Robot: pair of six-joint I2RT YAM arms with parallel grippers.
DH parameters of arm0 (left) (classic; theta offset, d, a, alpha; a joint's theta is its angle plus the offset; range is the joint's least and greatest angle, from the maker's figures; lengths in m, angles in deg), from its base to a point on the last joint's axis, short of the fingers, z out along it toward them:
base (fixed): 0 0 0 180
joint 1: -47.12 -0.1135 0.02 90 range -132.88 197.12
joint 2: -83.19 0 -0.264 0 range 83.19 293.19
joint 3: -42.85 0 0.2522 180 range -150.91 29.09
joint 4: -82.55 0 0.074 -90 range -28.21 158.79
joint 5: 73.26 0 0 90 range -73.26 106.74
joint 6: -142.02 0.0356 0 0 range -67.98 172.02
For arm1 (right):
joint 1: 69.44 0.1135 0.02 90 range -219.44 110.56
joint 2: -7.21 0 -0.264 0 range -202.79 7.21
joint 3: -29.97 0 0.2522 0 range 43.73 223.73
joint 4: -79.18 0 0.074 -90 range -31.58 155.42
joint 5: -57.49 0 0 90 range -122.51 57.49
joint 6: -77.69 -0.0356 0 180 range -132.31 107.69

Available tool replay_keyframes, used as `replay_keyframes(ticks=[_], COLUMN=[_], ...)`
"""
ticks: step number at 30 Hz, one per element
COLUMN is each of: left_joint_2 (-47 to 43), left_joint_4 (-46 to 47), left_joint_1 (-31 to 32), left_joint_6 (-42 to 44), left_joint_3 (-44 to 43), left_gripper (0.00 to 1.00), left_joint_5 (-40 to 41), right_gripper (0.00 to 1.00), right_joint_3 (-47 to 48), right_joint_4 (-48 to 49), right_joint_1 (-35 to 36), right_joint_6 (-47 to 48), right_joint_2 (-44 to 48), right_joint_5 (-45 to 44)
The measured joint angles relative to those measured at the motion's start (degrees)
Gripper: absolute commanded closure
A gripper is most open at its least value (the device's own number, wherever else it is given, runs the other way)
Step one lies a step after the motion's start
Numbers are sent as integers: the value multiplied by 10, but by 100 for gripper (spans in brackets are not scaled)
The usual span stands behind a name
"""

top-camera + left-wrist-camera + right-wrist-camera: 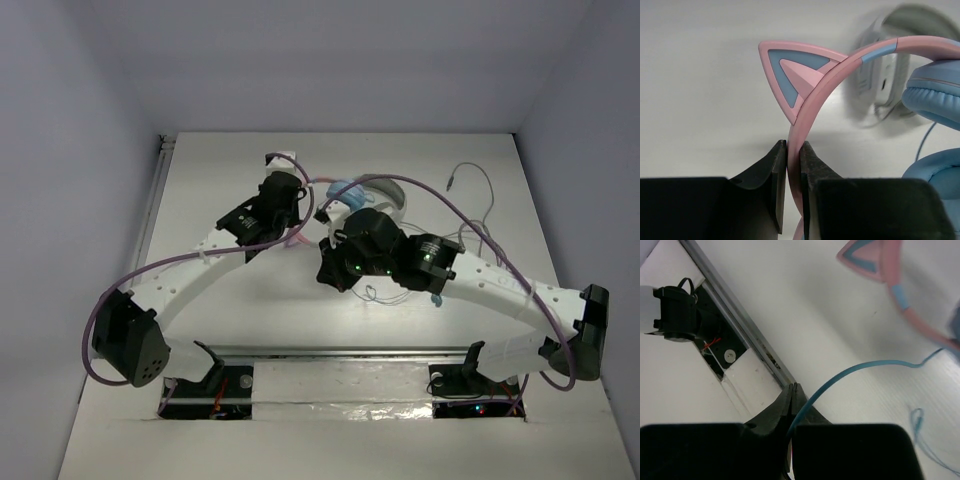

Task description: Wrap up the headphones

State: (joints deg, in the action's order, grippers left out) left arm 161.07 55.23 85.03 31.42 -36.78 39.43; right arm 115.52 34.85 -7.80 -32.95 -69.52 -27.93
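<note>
Near the middle of the white surface (250,300), the pink cat-eared headphones with round light-blue ear cups (850,60) are held by the left pincer (793,152), clamped edge-on across the headband. Just beside them, the right pincer (794,390) is shut on the thin light-blue cable (860,366), which arcs away toward the cups, so the winding likely falls to the right arm.

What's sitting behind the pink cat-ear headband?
White-and-grey headphones lie behind the headband, out of focus. The headband and a blue ear cup cover part of them, so their full shape cannot be seen.
</note>
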Motion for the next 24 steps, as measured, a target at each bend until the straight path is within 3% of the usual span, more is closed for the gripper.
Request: replay_keyframes(ticks=[11, 24], left_joint_2=[-13, -59], left_joint_4=[-99, -112], left_joint_1=[0, 0], left_joint_6=[108, 157], left_joint_3=[37, 75], left_gripper=[100, 100], left_joint_5=[-87, -201], right_gripper=[100, 100], right_joint_3=[84, 132], right_joint_4=[-132, -142], right_joint_1=[-2, -48], right_joint_6=[85, 104], right_joint_2=[-35, -75], right_joint_5=[-101, -233])
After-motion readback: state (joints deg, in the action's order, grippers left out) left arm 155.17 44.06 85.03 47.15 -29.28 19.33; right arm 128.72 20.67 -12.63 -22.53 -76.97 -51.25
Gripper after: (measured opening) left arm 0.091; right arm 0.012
